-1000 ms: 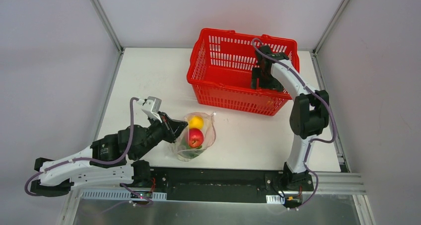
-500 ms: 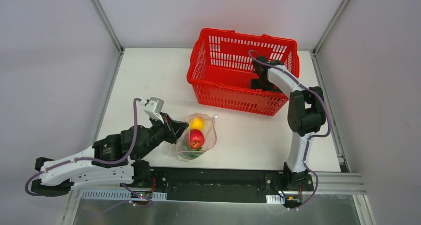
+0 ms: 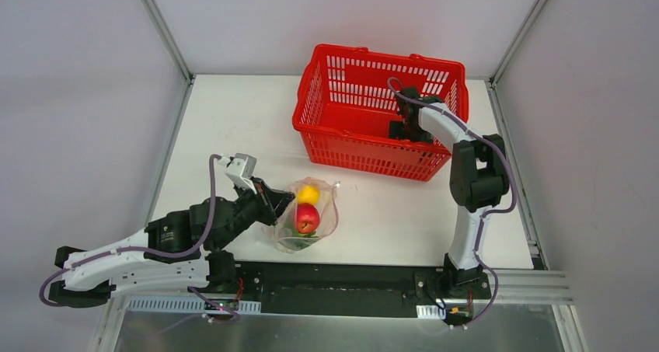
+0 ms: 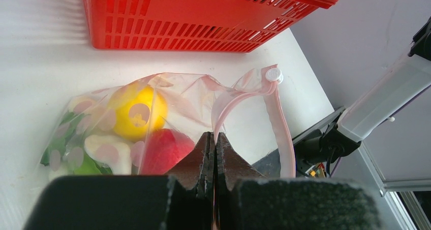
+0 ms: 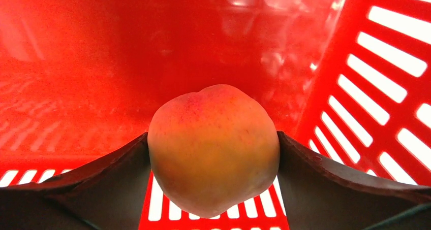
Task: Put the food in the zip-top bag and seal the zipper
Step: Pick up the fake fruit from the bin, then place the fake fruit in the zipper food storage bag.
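Observation:
The clear zip-top bag [image 3: 320, 209] lies near the table's front edge. It holds a yellow fruit [image 4: 138, 110], a red fruit [image 4: 165, 151], a white radish piece [image 4: 106, 150] and green leaves [image 4: 84, 165]. My left gripper [image 4: 214, 138] is shut on the bag's mouth edge, holding it up. The pinkish zipper [image 4: 283, 131] loops off to the right, its white slider [image 4: 273, 75] at the top. My right gripper [image 5: 213, 134] is down inside the red basket [image 3: 350, 146], both fingers touching the sides of a peach-orange fruit [image 5: 213, 154].
The red mesh basket stands at the back centre-right, with its wall [image 5: 376, 88] close on the right of my right gripper. The right arm [image 3: 474, 181] reaches over the basket's near right corner. White table [image 3: 233, 127] stretches to the left of the basket.
My right gripper has sunk deeper into the basket and its jaws have narrowed onto the peach-orange fruit. The left gripper keeps its hold on the bag, barely shifted.

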Available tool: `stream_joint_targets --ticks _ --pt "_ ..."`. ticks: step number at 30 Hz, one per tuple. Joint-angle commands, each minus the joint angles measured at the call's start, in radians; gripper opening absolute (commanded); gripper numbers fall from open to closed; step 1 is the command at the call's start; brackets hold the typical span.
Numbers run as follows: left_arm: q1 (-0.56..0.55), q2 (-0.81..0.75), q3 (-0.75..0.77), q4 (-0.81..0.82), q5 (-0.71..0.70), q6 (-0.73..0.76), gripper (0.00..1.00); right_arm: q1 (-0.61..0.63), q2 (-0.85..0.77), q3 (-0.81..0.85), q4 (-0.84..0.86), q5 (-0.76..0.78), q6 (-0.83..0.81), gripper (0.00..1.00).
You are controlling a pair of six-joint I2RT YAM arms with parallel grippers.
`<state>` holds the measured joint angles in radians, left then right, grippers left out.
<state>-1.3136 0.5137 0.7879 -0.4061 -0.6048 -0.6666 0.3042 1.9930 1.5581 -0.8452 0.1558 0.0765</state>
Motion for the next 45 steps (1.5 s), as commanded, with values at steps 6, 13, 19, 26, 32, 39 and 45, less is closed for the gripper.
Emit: stream_joint_targets --ticks 6,13,19,26,32,39,45 --pt "0.007 0.021 0.011 0.020 -0.014 -0.004 0.00 -0.003 0.003 0.014 0.111 -0.027 0.035 0.84" --pt "0.007 0.034 0.019 0.021 -0.021 -0.005 0.00 0.000 -0.011 -0.012 0.173 0.030 0.048 0.88" --pt "0.007 0.068 0.037 0.021 -0.020 -0.002 0.00 0.000 -0.020 -0.001 0.175 0.009 0.051 0.85" --pt "0.006 0.100 0.058 0.021 -0.017 0.001 0.00 0.000 -0.216 -0.079 0.307 -0.090 0.076 0.81" --pt "0.007 0.135 0.069 0.049 -0.012 0.003 0.00 0.000 -0.413 -0.135 0.326 -0.106 0.075 0.79" --pt "0.007 0.192 0.110 0.041 -0.001 0.017 0.00 0.000 -0.631 -0.163 0.391 -0.244 0.088 0.78" --pt "0.007 0.222 0.129 0.032 -0.011 0.030 0.00 0.000 -0.793 -0.253 0.491 -0.406 0.135 0.76"
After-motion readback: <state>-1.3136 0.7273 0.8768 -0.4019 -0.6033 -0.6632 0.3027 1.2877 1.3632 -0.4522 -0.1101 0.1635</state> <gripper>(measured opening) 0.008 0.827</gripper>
